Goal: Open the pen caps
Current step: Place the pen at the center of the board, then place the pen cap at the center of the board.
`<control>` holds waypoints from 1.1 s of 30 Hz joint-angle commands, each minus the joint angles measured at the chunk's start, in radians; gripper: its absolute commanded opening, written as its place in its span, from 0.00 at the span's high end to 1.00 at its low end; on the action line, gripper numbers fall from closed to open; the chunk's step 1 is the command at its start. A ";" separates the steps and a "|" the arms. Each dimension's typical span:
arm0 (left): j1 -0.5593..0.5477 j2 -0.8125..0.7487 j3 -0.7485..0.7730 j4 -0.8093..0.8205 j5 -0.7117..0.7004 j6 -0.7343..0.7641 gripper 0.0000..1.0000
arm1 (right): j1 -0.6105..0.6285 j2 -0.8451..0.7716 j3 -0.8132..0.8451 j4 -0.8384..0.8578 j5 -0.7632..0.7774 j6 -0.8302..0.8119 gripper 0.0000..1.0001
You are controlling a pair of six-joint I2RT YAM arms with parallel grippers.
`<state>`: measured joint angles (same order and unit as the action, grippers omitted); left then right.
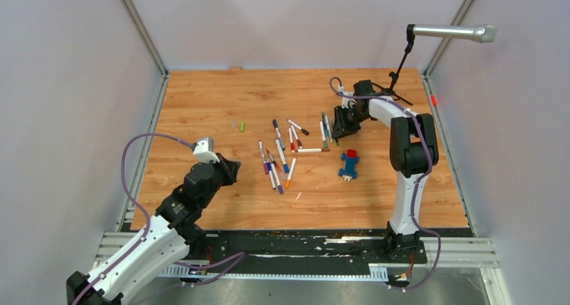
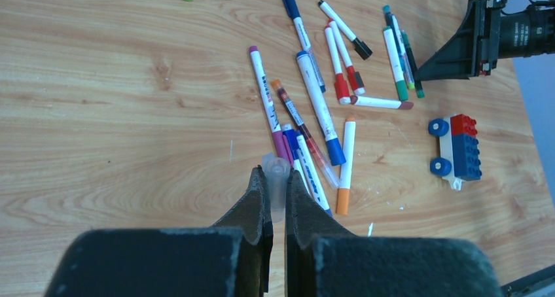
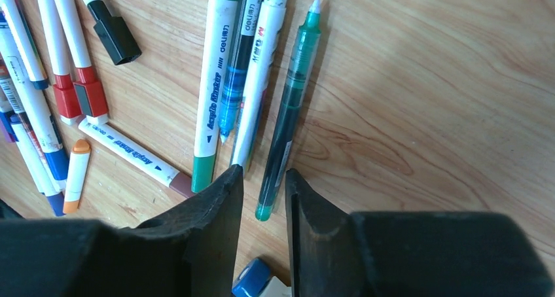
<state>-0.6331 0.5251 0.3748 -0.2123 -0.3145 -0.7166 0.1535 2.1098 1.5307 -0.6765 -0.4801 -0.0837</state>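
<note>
Top view: seeing pens [image 1: 282, 157] scattered mid-table, most pen caps [image 1: 286, 168] on their barrels. Spotting 1 loose green cap [image 1: 242, 125] at 10 o'clock of the pile. Finding left gripper [image 1: 234, 166] at 8 o'clock of the pile, right gripper [image 1: 338, 130] at 2 o'clock, toy block car [image 1: 349, 164] at 4 o'clock.

Left wrist: pinched tight on 1 clear cap [image 2: 275, 173] at the fingertips.

Right wrist: parted to a narrow slit, gripping nothing. Sitting over the tail of 1 uncapped teal pen [image 3: 288, 107], nib at 12 o'clock. Seeing black cap [image 3: 116, 35] and 2 red caps [image 3: 78, 97] at 10 o'clock.
</note>
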 commanded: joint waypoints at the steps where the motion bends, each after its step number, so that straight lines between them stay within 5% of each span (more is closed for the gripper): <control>1: 0.005 0.001 0.011 0.022 0.006 -0.008 1.00 | -0.008 0.009 0.021 -0.005 -0.010 0.018 0.67; 11: 0.004 0.080 0.076 -0.006 0.004 0.036 1.00 | -0.011 -0.158 -0.072 0.030 -0.043 -0.043 0.60; 24: 0.036 0.409 0.267 -0.012 -0.011 0.158 0.95 | -0.012 -0.674 -0.386 0.139 -0.232 -0.221 0.52; 33: 0.183 0.773 0.473 0.027 0.169 0.257 0.94 | -0.022 -1.047 -0.740 0.403 -0.335 -0.300 0.17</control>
<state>-0.5041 1.1728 0.7460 -0.2295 -0.2390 -0.5350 0.1448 1.1652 0.8791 -0.4381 -0.7319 -0.3164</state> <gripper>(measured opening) 0.063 0.793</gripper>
